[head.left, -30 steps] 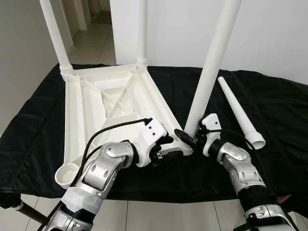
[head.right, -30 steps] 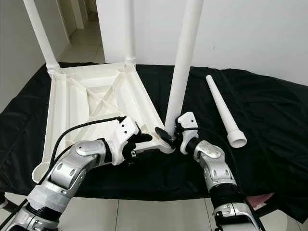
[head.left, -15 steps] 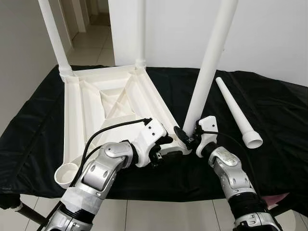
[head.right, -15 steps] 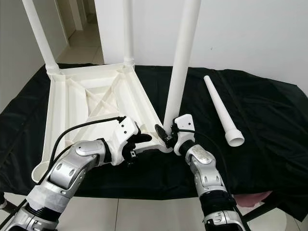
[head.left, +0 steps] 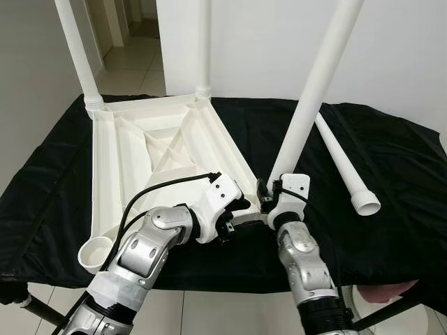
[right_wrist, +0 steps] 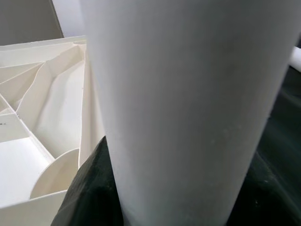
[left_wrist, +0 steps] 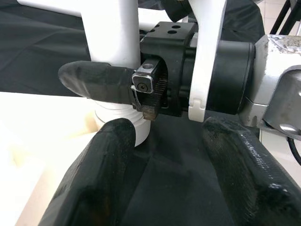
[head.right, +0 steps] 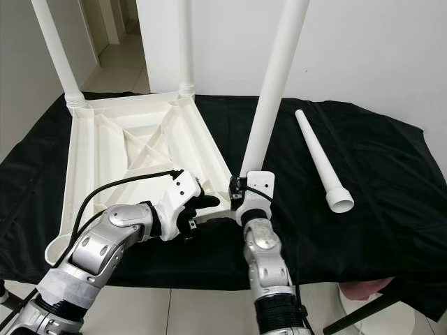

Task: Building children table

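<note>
White leg (head.left: 307,105) leans right of upright over the upturned tabletop's (head.left: 133,150) near-right corner; the right gripper (head.left: 269,197) clamps its base, forearm reaching up from below. In the left wrist view, the left gripper (left_wrist: 176,155) stands open just beside that socket. Right wrist view: leg between its fingers.

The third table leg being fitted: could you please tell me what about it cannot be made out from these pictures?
- Its top: cut off by the upper edge in the eye views.
- Its base in the corner socket: hidden by the right gripper in the eye views.
- Table leg surface: blurred in the right wrist view.
- Seating depth: left wrist view is blocked by the right gripper's finger.
</note>
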